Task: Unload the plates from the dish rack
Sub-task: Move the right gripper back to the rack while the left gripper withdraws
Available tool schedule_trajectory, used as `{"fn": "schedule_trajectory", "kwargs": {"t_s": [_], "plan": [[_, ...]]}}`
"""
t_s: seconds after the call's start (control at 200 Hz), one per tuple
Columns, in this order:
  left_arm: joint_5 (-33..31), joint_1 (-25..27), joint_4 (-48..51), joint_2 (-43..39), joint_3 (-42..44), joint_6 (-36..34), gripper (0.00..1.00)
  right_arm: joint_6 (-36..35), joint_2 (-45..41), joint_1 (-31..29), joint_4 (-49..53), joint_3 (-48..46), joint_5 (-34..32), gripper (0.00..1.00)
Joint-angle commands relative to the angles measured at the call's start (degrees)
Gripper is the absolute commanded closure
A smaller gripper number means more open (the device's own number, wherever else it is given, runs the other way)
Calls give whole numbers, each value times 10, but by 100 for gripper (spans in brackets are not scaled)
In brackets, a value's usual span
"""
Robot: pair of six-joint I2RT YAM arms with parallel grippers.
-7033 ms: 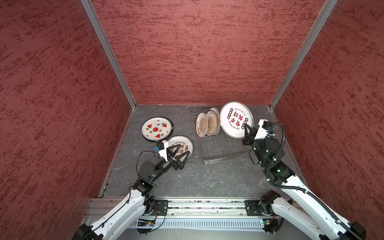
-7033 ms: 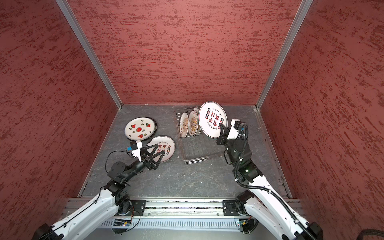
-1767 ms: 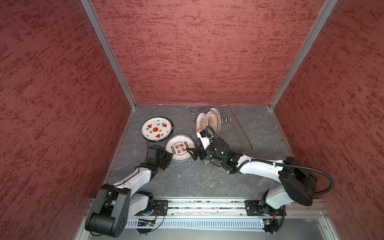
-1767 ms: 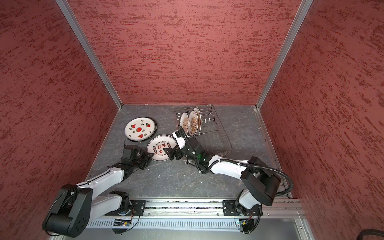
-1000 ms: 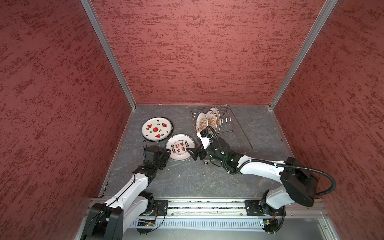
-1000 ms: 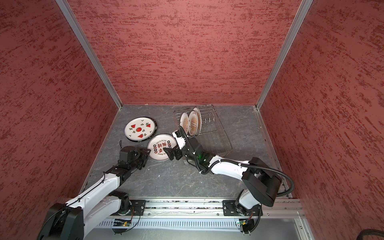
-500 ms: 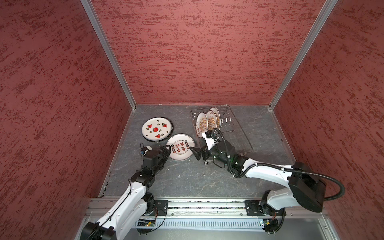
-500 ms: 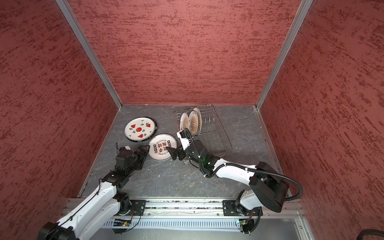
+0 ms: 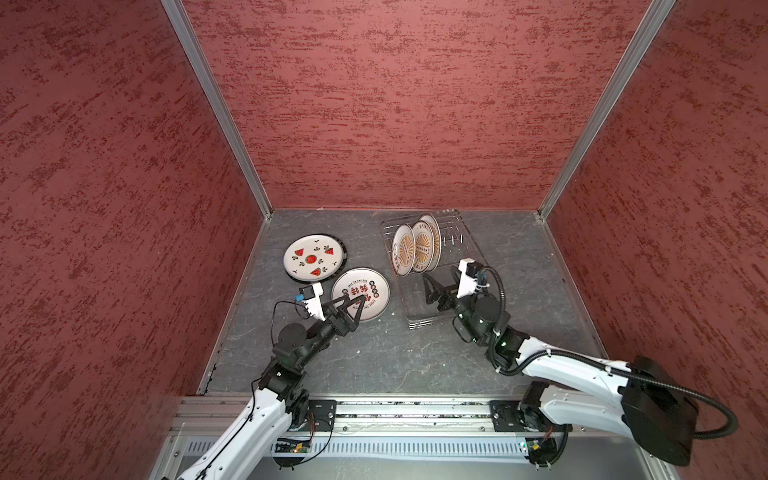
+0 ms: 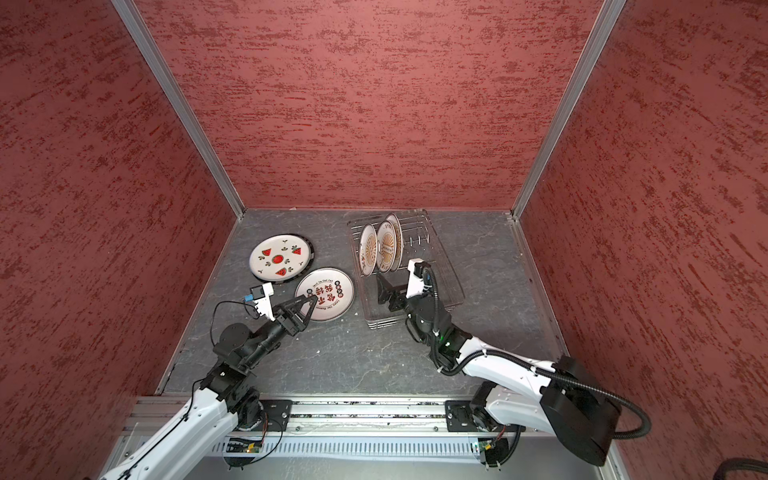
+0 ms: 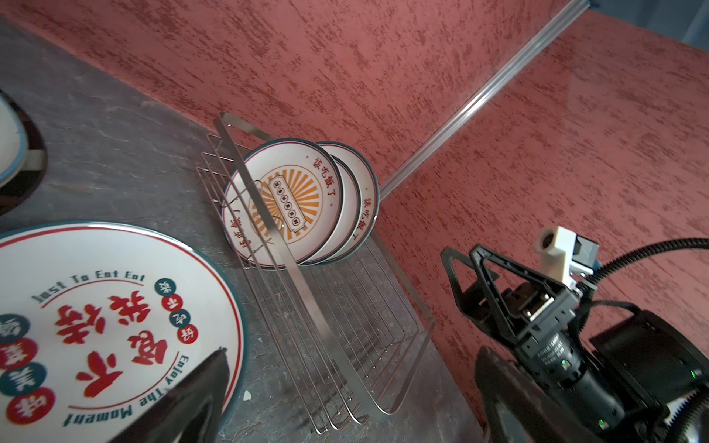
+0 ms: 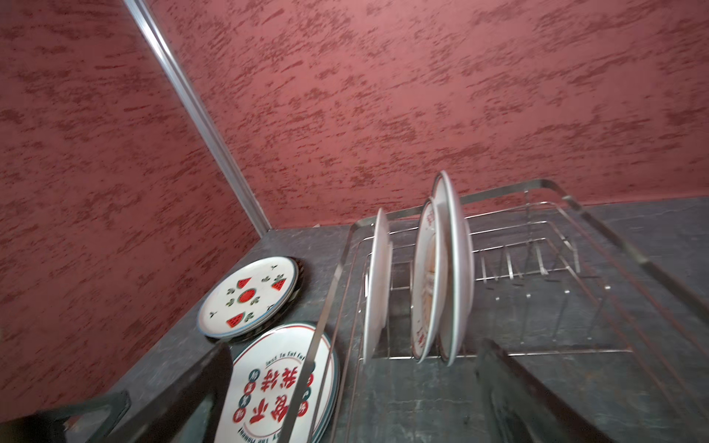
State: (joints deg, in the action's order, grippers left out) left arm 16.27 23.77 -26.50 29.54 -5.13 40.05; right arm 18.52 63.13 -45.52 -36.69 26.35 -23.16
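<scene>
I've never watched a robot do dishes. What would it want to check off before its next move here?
1. Nothing in the left claw: ok, open, by the character plate.
2. Nothing in the right claw: ok, open, over the dish rack.
3. Rack emptied: not ok, three plates stand upright in it.
4. Unloaded plates settled: ok, the character plate and the watermelon plate lie flat on the table.
5. Way to the standing plates clear: ok, only bare wire lies between them and the right claw.
6. Right claw lined up on one plate's rim: not yet.
</scene>
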Motion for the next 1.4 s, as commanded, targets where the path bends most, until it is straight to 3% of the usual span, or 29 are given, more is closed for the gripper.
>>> {"fn": "schedule_trajectory", "kwargs": {"t_s": [0.0,0.22,0.316,0.456,0.716,0.992,1.147,1.273,1.393], "plan": [[63,13,-101,42,3,-45,1,-9,-15,40,73,24,-10,1],[91,32,-166,183,-33,-75,0,-37,0,126,154,92,55,1],[109,38,-226,238,-35,-66,0,-50,35,142,199,143,75,11],[114,54,-230,272,-49,-65,1,-49,112,149,284,232,62,26],[59,86,-182,242,-52,-104,1,-60,241,155,369,353,31,46],[5,102,-125,184,-48,-118,1,-66,283,158,384,396,23,65],[-4,102,-120,187,-50,-118,1,-65,314,158,396,421,21,70],[5,104,-124,193,-53,-106,1,-63,339,152,413,445,-24,78],[10,109,-128,196,-53,-107,1,-65,360,148,423,462,-55,79]]}}
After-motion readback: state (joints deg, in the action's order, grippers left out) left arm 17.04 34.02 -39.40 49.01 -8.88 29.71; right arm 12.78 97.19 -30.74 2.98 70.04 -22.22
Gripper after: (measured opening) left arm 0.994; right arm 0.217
